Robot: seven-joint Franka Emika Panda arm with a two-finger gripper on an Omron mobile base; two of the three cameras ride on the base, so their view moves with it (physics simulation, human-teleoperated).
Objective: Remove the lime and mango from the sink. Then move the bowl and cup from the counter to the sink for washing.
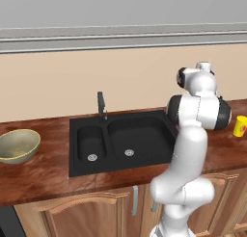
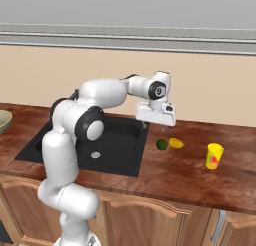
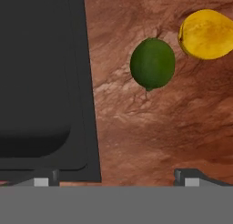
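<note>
Fruit stage complete, by the look of it: lime (image 2: 161, 144) and mango (image 2: 176, 143) both out of the sink (image 2: 131, 171), lying on the counter (image 2: 190, 182) just beside its right rim, mango at about 3 o'clock of the lime, close but apart. Both basins bare apart from the drains. Dishes stage not yet begun: bowl (image 1: 18, 145) on the counter well to the left of the sink, cup (image 2: 214, 156) upright on the counter to the right, beyond the fruit. Gripper (image 2: 156, 121) spread wide, pinching nothing, poised over the sink's right rim. Hand view: lime at roughly 12 o'clock above the finger tips, mango at about 1 o'clock, sink edge at 9 to 10 o'clock. Cup judged the nearer dish.
</note>
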